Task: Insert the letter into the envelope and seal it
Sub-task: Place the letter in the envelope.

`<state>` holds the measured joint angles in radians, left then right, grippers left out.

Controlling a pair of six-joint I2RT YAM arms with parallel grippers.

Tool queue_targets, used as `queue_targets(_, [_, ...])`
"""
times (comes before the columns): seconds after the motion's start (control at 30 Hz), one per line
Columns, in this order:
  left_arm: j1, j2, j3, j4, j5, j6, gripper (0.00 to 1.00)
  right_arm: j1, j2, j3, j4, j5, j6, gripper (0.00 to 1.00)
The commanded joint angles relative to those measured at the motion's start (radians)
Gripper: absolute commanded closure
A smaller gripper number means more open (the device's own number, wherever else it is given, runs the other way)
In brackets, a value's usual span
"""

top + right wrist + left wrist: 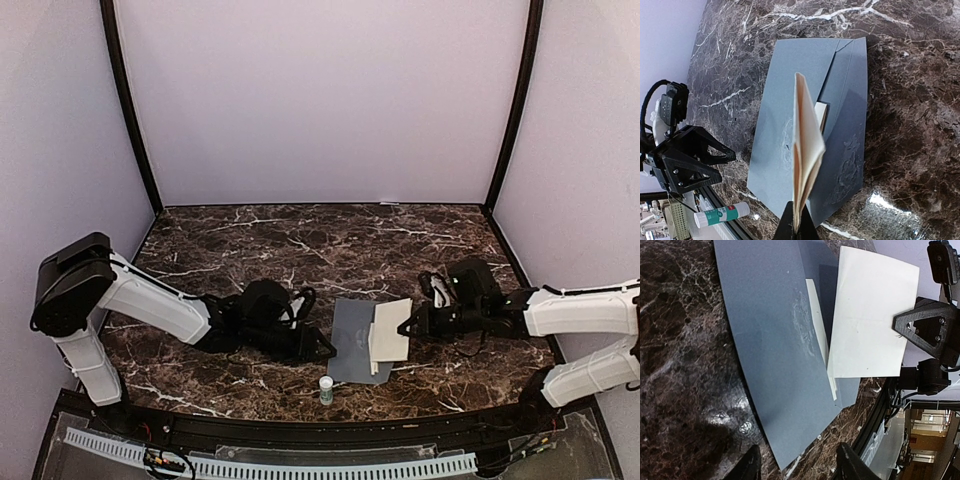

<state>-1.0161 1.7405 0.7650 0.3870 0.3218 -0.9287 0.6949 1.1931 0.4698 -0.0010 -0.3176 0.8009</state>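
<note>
Slate-grey envelope: lying flat on the dark marble desk, front and centre, right between the two arms.
Letter: cream and folded, over the envelope's right-hand part, its right edge reaching past the envelope.
Right hand: clamped tight on the letter's outer edge.
Left hand: fingers apart either side of the envelope's left corner; can't tell if they touch it.
Glue stick: just in front of the envelope, by the desk's near edge.
</note>
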Motion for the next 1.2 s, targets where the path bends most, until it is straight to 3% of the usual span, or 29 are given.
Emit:
queue_targets(0.0, [0.006, 0.022, 0.013, 0.024, 0.022, -0.005, 0.5, -0.006, 0.017, 0.012, 0.019, 0.016, -0.018, 1.0])
queue_targets(0.33, [0.007, 0.068, 0.011, 0.067, 0.048, -0.024, 0.54, -0.006, 0.006, 0.033, -0.074, 0.058, -0.037, 1.0])
queue_targets(1.17, [0.005, 0.134, 0.037, 0.125, 0.109, -0.045, 0.6, 0.035, 0.115, -0.002, 0.086, 0.019, 0.023, 1.0])
